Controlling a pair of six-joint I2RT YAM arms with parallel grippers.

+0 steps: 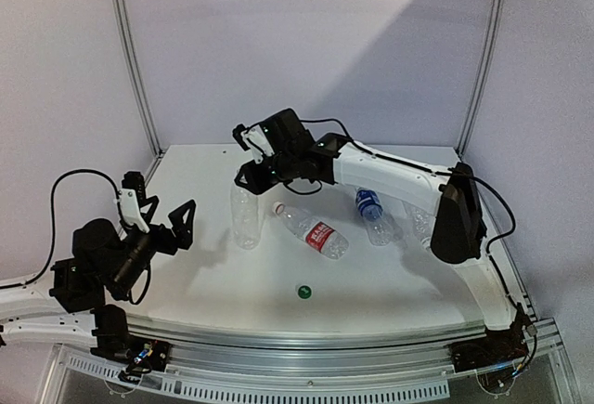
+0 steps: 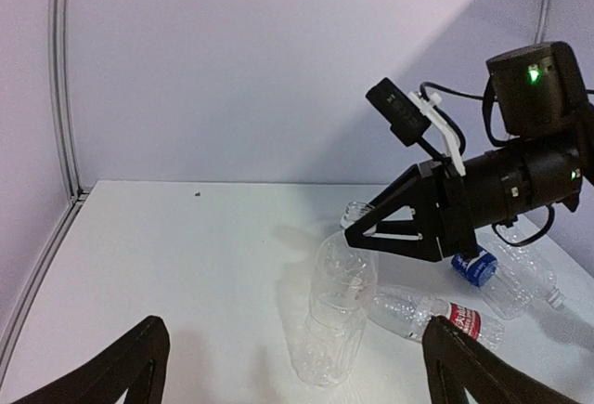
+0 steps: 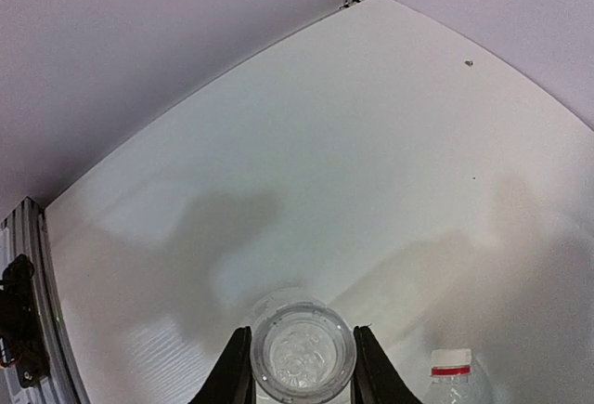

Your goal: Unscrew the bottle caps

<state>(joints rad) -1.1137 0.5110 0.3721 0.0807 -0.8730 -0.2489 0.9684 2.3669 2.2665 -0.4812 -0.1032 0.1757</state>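
An unlabelled clear bottle (image 1: 246,220) stands upright on the left part of the table (image 1: 204,283). My right gripper (image 1: 247,179) is over it, and its fingers (image 3: 237,367) press both sides of the bottle's clear top (image 3: 304,359). I cannot tell whether a clear cap is on it. A red-label bottle (image 1: 317,234) lies beside it with its white cap (image 1: 277,208) on. A blue-label bottle (image 1: 371,207) lies further right. A green cap (image 1: 303,290) lies loose near the front. My left gripper (image 1: 170,215) is open and empty to the bottle's left.
Another clear bottle (image 1: 419,224) lies at the right, partly behind my right arm (image 1: 455,209). Walls close in the back and sides, with metal posts (image 1: 137,70) in the corners. A metal rail (image 1: 306,339) runs along the front edge.
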